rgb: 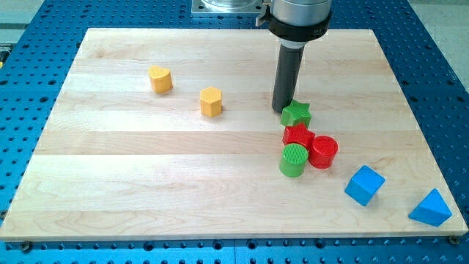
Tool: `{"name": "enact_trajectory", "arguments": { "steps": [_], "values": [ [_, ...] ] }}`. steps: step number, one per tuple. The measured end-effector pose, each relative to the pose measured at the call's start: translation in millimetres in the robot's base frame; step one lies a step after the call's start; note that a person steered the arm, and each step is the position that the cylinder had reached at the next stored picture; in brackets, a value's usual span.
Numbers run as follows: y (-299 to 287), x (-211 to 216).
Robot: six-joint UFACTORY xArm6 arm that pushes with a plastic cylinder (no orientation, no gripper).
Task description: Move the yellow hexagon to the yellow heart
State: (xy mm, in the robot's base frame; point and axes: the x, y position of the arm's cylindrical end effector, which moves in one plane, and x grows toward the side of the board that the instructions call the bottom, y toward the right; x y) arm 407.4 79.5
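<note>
Camera view
Arm: comes down from the view's top edge, right of centre; a wide grey and black collar narrows to a straight dark rod (286,77) that stands upright over the board.
My tip (283,110): set on the wooden board (132,198), just at the upper left of the green star (296,113); whether it touches the star cannot be told.
Tool state: a bare rod with no jaws; it holds nothing.
Yellow hexagon (211,101): upper middle of the board, well to the left of my tip, standing alone.
Yellow heart (160,78): up and to the left of the hexagon, near it but apart.
Green star: top of a tight cluster right of centre.
Red star (297,135): directly below the green star, touching it.
Green cylinder (293,160): below the red star, against it.
Red cylinder (323,151): right of the green cylinder, beside the red star.
Blue cube (364,185): lower right, apart from the cluster.
Blue triangle (431,208): near the board's lower right corner, right of the cube.
Table (29,125): blue perforated surface around the board.
</note>
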Motion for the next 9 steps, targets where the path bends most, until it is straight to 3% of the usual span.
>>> {"name": "enact_trajectory", "arguments": {
  "steps": [2,4,7,8,9],
  "values": [
    [-20.8,-2.0],
    [0.2,1.7],
    [0.2,32.8],
    [-39.6,24.6],
    [-47.4,-17.8]
  ]
}}
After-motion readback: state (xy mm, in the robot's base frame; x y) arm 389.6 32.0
